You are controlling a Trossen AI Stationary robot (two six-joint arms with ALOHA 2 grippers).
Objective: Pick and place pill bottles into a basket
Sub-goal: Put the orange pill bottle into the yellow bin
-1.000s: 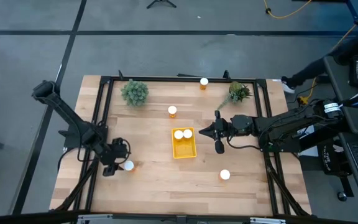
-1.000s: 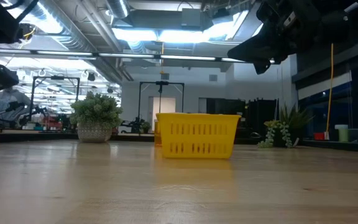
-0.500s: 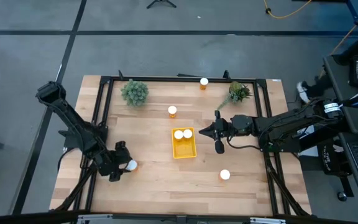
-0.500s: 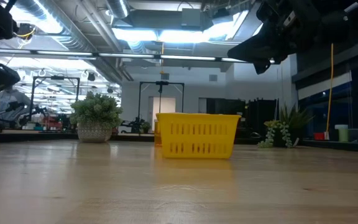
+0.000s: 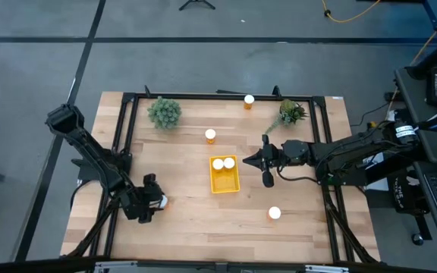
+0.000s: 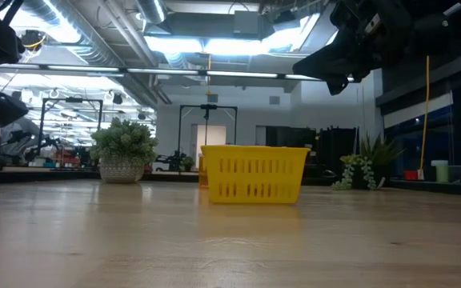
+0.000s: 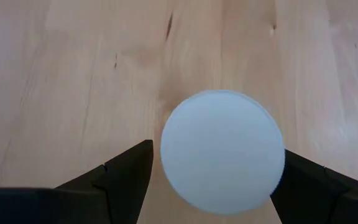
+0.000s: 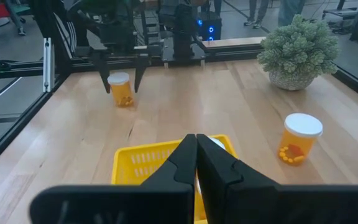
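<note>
One pill bottle (image 5: pixel 161 202), orange with a white cap (image 7: pixel 222 160), stands upright on its base at the table's near left. My left gripper (image 5: pixel 156 203) is open and slants down over it, one finger on each side of the bottle (image 8: pixel 120 89), without touching it as far as I can see. The yellow basket (image 5: pixel 224 182) at mid-table holds two bottles (image 5: pixel 223 163). My right gripper (image 5: pixel 247 161) is shut, holds nothing, and hovers just right of the basket. Three more bottles stand on the wood (image 5: pixel 210 135), (image 5: pixel 249 99), (image 5: pixel 275 214).
Two small potted plants (image 5: pixel 164 112), (image 5: pixel 291 112) stand near the far edge. A black frame (image 5: pixel 127 136) runs around the table top. Bare wood lies between the left bottle and the basket (image 6: pixel 254 172).
My left gripper has moved toward the table's near right, sunk and tipped up, ending with its open fingers on either side of the near-left bottle. My right arm has kept still.
</note>
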